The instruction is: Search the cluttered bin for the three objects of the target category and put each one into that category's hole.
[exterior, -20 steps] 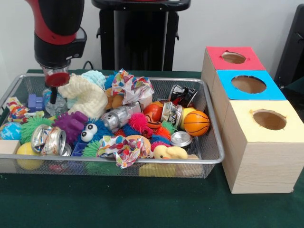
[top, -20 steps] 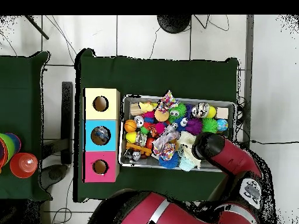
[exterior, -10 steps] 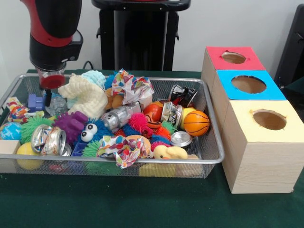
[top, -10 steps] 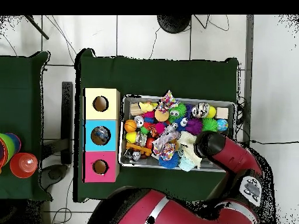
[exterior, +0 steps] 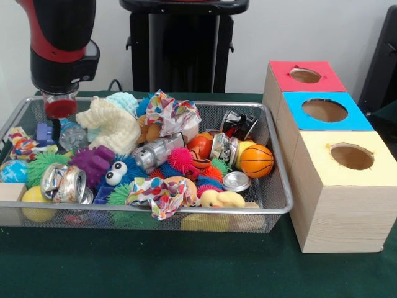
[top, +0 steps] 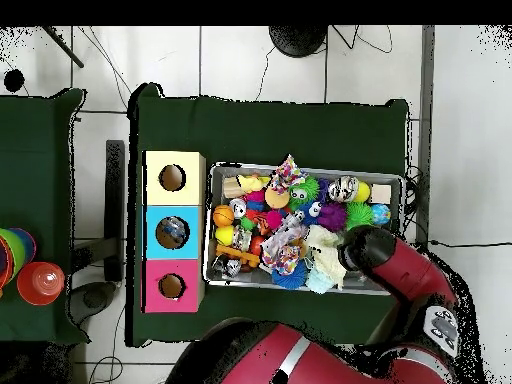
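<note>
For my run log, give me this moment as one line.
phase: searching | gripper: over bin's far corner, fingers unclear | holding: nothing seen | blue box: object inside

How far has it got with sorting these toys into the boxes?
Something already lies inside the blue box, seen from overhead. The yellow box and red box holes look dark. The gripper hangs over the bin's corner, seemingly carrying nothing, so more picking appears to remain.

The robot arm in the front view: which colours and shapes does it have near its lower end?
The arm is a thick cylinder, black with a red band curving across it. Below sits a short clear collar with a round red disc. The pincer under it is thin and dark.
</note>
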`<state>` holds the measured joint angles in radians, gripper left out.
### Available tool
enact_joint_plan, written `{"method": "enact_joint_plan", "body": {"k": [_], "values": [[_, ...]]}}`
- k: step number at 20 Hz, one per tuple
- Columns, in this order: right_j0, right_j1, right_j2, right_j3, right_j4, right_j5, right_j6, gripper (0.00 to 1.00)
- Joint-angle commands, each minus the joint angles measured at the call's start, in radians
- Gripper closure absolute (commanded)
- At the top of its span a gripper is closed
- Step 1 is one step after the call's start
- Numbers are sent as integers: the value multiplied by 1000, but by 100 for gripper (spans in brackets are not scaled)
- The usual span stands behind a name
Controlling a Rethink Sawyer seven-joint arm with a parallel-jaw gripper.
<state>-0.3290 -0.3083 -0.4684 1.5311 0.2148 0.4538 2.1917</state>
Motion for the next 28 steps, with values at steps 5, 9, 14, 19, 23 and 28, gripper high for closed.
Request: {"method": "enact_joint_plan", "body": {"k": [5, 9, 14, 19, 23, 28], "values": [[-136, 30, 236, 6, 12, 210, -2, 0], [-194, 50, 283, -6, 0, 278, -42, 0], [-248, 62, 334, 3, -10, 352, -60, 0], [-278, 70, 371, 2, -21, 395, -68, 0], [-295, 86, 409, 40, -19, 314, -58, 0], [-315, 95, 451, 77, -12, 297, -51, 0]]}}
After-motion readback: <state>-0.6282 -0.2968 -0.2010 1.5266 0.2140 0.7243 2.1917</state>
